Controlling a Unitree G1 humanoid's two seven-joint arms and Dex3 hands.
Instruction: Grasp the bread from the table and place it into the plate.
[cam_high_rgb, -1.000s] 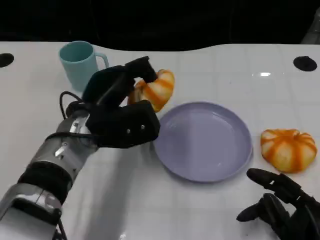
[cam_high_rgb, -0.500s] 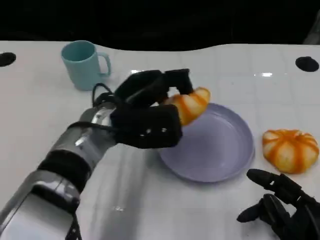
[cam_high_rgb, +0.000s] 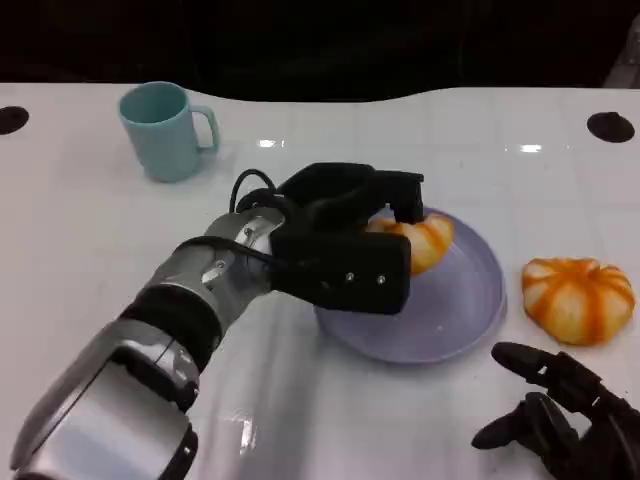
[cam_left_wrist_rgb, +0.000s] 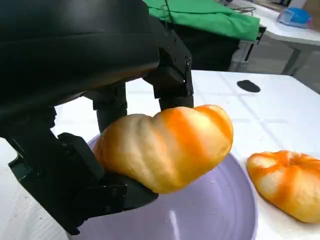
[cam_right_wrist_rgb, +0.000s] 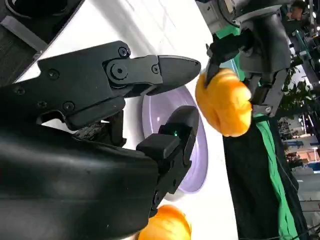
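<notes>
Lilac plate (cam_high_rgb: 470, 310), bread (cam_high_rgb: 425, 240) above it in left hand's (cam_high_rgb: 345, 250) clasp.

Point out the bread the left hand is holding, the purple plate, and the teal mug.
bread (cam_high_rgb: 428, 240), head view, on its striped crust right of the fingers.
plate (cam_high_rgb: 470, 300), head view, on the bare right side of its surface.
mug (cam_high_rgb: 160, 130), head view, on its outer wall.

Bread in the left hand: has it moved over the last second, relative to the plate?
Yes. The bread, held by the left hand, has travelled from beside the teal mug rightward and now sits over the purple plate.
</notes>
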